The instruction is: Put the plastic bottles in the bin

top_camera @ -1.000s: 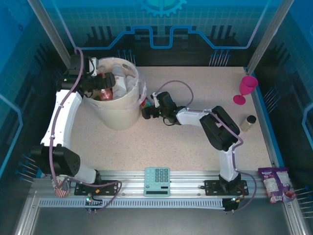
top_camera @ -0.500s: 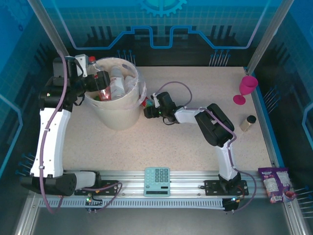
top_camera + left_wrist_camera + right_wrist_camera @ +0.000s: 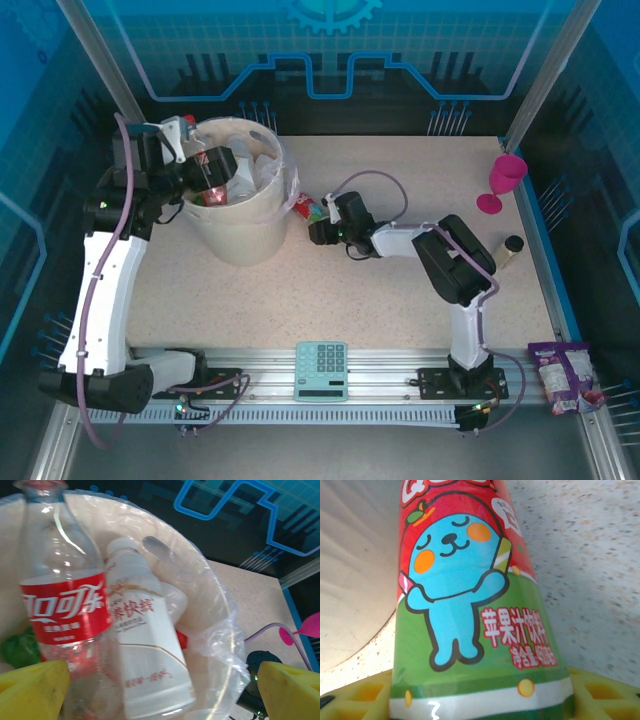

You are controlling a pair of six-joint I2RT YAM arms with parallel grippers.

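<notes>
The bin (image 3: 245, 238) stands at the back left, lined with a clear bag (image 3: 220, 635). Inside it lean a clear red-labelled bottle (image 3: 65, 605), a white bottle (image 3: 145, 645) and something green (image 3: 17, 647). My left gripper (image 3: 200, 185) hangs over the bin's left rim, open, its yellow fingertips (image 3: 30, 690) wide apart either side of those bottles. A green-and-red plastic bottle (image 3: 470, 620) with a blue cartoon bear lies on the table right of the bin (image 3: 350, 580). My right gripper (image 3: 318, 226) is shut on this bottle (image 3: 312, 208), its yellow fingers (image 3: 610, 695) against the bottle's sides.
A pink goblet (image 3: 503, 180) stands at the back right, with a small dark-capped jar (image 3: 509, 250) nearer along the right edge. A calculator (image 3: 321, 370) lies on the front rail and a purple packet (image 3: 562, 375) sits at the front right corner.
My left gripper has risen over the bin, still open; the red-labelled bottle now rests in the bin. My right gripper has moved right, away from the bin, drawing the green-and-red bottle with it.
</notes>
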